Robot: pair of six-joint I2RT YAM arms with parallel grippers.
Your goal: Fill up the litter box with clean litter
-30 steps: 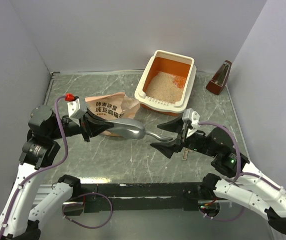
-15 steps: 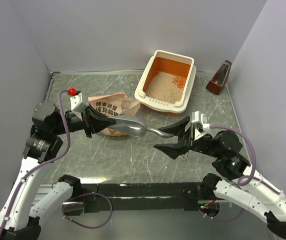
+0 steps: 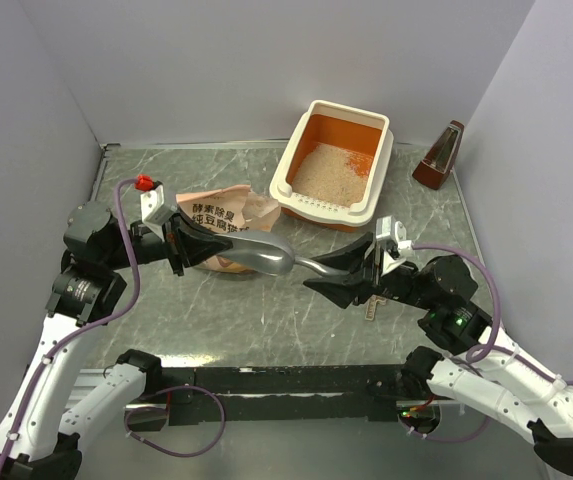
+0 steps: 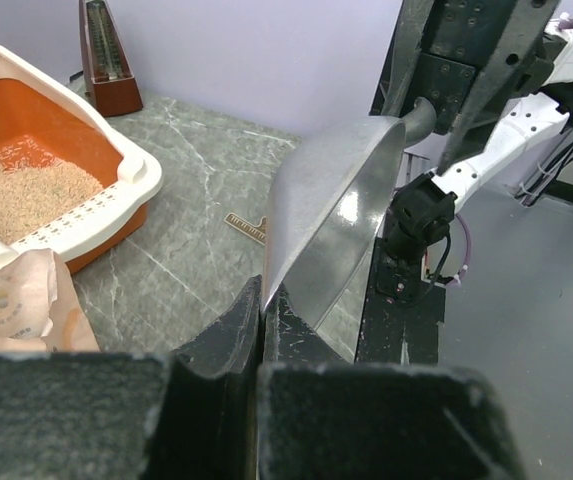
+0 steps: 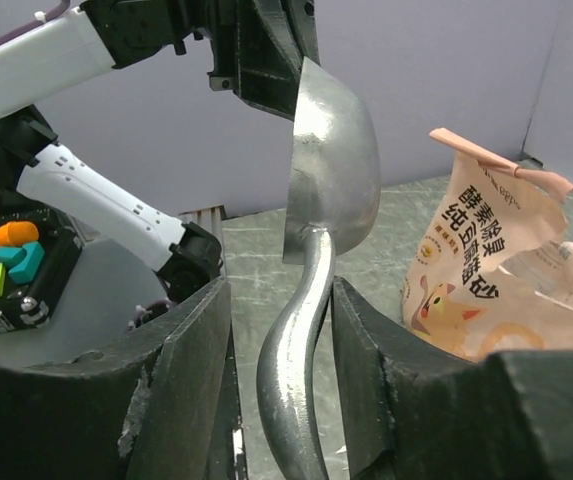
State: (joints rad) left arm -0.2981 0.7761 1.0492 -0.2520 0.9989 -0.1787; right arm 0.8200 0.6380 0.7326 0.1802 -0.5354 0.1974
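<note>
The litter box [image 3: 285, 180], cream outside and orange inside, stands at the back right with pale beige clean litter [image 3: 324, 172] in it; it also shows in the left wrist view [image 4: 116, 165], as does the litter [image 4: 16, 190]. A grey metal scoop [image 3: 256, 256] hangs above the table's middle. My left gripper [image 3: 188, 248] is shut on the rim of its bowl [image 4: 336, 210]. My right gripper [image 3: 322, 272] straddles the scoop's handle [image 5: 291, 370], jaws partly closed, with a gap still visible on the left side.
A peach-pink cat-print bag [image 3: 221, 215] lies behind the scoop, left of the litter box. A brown metronome [image 3: 441, 155] stands at the back right corner. A small ruler-like strip [image 3: 371, 308] lies under my right arm. Purple walls enclose three sides.
My right gripper has come in around the scoop's handle and its jaws have narrowed. The left gripper held the scoop nearly in place, still shut on it.
</note>
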